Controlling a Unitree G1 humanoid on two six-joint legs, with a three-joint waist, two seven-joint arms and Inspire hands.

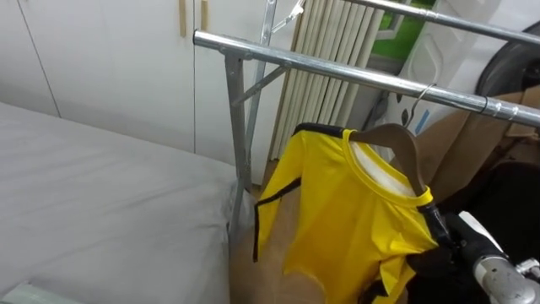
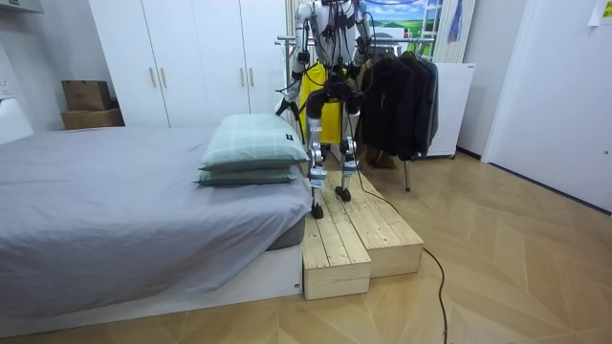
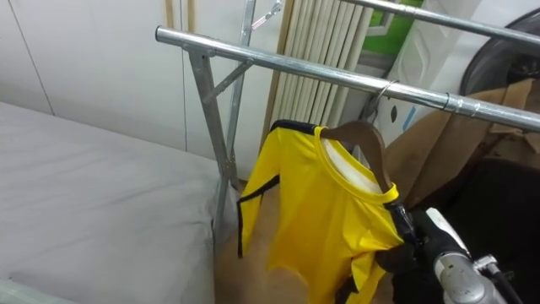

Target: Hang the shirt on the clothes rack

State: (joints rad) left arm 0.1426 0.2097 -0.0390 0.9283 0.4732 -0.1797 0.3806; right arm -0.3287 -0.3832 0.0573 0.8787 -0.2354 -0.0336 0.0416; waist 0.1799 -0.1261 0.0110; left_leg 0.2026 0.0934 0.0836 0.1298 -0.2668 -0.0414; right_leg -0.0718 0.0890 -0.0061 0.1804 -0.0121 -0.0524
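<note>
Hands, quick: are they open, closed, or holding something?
Left hand: open.
Right hand: against the yellow shirt on its hanger; open or closed cannot be told.

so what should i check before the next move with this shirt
1. Hook seated over the rail: cannot tell; it sits at the rail, but its far side is hidden.
2. Yellow shirt on the hanger: ok, the collar sits round the hanger's neck.
3. Hanger level: not ok, it slopes down toward the right hand.
4. Right hand's hold: cannot tell, it is hidden at the shirt's shoulder.
5. Free rail beside the hook: ok, it is bare toward the robot's left.
6. Footing: ok, the robot stands upright on the wooden platform.
</note>
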